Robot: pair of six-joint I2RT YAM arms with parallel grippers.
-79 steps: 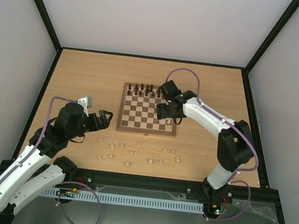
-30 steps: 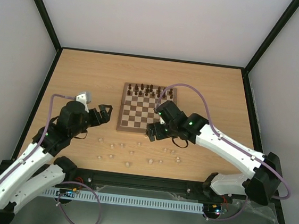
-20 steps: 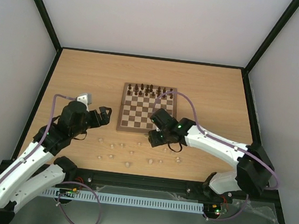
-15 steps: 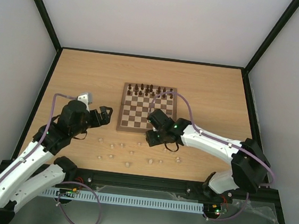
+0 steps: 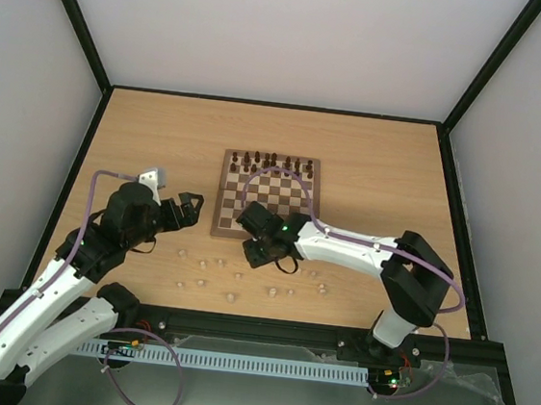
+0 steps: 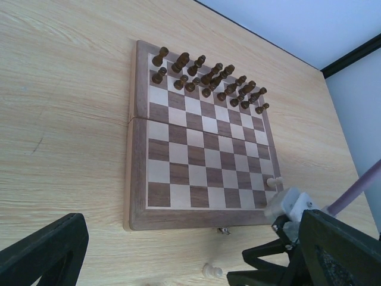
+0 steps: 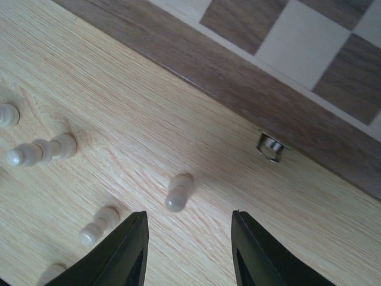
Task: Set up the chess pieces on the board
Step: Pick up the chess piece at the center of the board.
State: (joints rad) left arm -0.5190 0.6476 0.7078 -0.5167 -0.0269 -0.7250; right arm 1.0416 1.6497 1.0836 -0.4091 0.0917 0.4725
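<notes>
Chess pieces (image 7: 178, 192) lie on the table (image 5: 400, 168) before the board (image 6: 202, 155) (one on its near right corner)

The right gripper (image 5: 256, 252) has left the board's (image 5: 221, 193) right-hand squares — it swung off the near edge, then leftward, and now hangs low over the table (image 5: 401, 158) by the latch (image 7: 271, 146) — a loose pale pawn (image 7: 178, 192) just ahead of its fingertips.

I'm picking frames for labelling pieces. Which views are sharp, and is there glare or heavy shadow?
Right wrist: close and slightly soft, pale pieces cast faint shadows, latch glints. Left wrist: board crisp, evenly lit. Top view: no glare, pieces too tiny to tell apart.
</notes>
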